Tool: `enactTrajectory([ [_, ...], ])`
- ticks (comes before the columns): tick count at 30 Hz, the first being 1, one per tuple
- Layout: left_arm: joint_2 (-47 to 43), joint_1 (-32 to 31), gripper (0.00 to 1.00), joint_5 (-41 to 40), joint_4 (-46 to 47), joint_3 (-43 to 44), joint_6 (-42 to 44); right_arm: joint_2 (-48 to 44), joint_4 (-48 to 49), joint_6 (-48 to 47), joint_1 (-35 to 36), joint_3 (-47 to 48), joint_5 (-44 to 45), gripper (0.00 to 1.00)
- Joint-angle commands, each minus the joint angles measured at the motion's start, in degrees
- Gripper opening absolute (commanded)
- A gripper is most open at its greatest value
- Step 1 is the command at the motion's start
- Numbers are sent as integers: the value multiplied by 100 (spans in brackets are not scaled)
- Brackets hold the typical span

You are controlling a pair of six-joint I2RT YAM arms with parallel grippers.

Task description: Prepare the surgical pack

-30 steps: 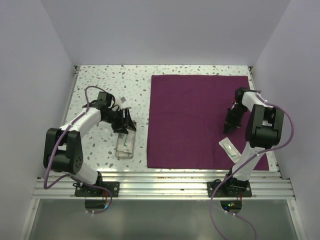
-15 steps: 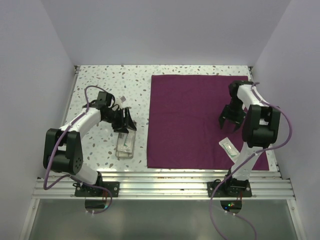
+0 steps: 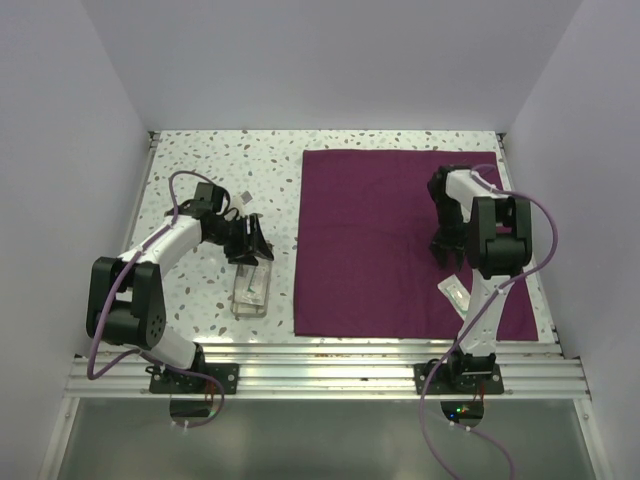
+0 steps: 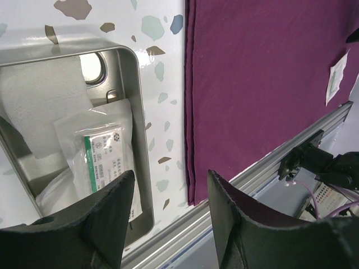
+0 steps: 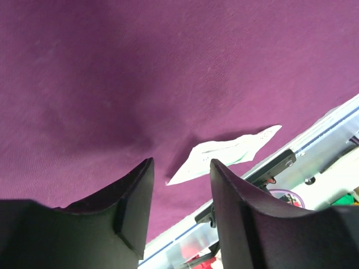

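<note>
The dark purple cloth (image 3: 390,230) lies spread flat on the right half of the table. A white sealed packet (image 3: 456,295) rests on its near right part, also seen in the right wrist view (image 5: 230,152). Just beyond that packet my right gripper (image 3: 446,254) hangs open over the cloth (image 5: 168,67), its jaws (image 5: 181,162) empty. The steel tray (image 3: 252,292) sits left of the cloth and holds white gauze (image 4: 39,106) and a labelled packet (image 4: 104,154). My left gripper (image 3: 250,246) hovers open at the tray's far end, with nothing between its jaws (image 4: 170,176).
The tray's rim (image 4: 138,112) runs close beside the cloth's folded left edge (image 4: 193,140). An aluminium rail (image 3: 320,365) borders the near table edge. White walls close in the back and both sides. Speckled tabletop (image 3: 200,170) lies behind the left arm.
My right gripper has gone from shut to open, and its arm has swung left over the cloth. The packet stays on the cloth. The left arm has not moved.
</note>
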Motion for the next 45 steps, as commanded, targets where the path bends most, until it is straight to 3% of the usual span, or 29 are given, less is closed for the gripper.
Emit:
enactTrajectory([
  [1, -95, -27, 58, 134, 161, 70, -28, 38, -390, 372, -18, -51, 383, 47],
  [13, -86, -27, 59, 133, 143, 52, -28, -155, -223, 513, -18, -631, 322, 39],
  [20, -113, -27, 58, 125, 134, 52, -28, -172, -188, 574, -18, -649, 304, 22],
  [21, -121, -27, 59, 99, 117, 52, -28, -181, -171, 583, -18, -649, 304, 14],
  [25, -148, -27, 58, 55, 73, 52, -19, -312, -162, 557, -9, -606, 322, 0],
  [33, -244, -27, 60, 168, 37, 61, -54, -1007, -171, 21, 149, 88, -300, 0],
  [38, -578, -88, 70, 555, 730, -167, -378, -1262, -127, 81, 571, 739, -1004, 0],
  [41, -859, -316, 73, 468, 1407, -352, -712, -1359, 170, 520, 729, 678, -1654, 0],
  [45, -1071, -1324, 76, -392, 2382, -221, -959, -1377, 655, 1126, 931, 555, -2454, 0],
])
